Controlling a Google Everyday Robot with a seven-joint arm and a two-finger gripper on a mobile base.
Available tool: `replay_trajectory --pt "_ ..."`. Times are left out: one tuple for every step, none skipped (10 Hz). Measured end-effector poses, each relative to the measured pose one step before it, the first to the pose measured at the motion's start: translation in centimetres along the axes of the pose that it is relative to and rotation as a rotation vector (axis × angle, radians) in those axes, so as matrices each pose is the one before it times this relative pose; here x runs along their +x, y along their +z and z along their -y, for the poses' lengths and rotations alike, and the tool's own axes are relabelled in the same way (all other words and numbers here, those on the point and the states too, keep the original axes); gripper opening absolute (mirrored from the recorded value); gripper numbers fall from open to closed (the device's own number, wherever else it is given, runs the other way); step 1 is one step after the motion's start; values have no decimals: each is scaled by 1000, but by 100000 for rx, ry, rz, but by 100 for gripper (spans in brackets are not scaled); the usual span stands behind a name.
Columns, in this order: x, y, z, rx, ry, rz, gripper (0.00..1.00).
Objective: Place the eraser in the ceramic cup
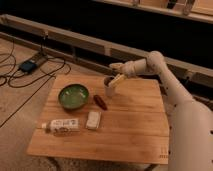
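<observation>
While my gripper [116, 80] hangs at the cup's [109, 88] rim, fingers spread open, eraser hidden, bowl [73, 96] left.

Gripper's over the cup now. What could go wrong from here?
The gripper hangs right at the rim of the small white ceramic cup; a nudge could tip it toward the reddish-brown oblong thing beside it. The black eraser is already in the cup.
</observation>
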Motion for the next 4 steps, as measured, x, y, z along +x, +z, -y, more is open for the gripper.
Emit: replay_trajectory --pt "204 -88 -61 411 -92 -53 80" --pt "296 -508 -167 1591 -311 -924 80" --pt "379 -538 -291 2659 -233 -4076 80" --pt "337 -683 -381 3409 334 -7356 80"
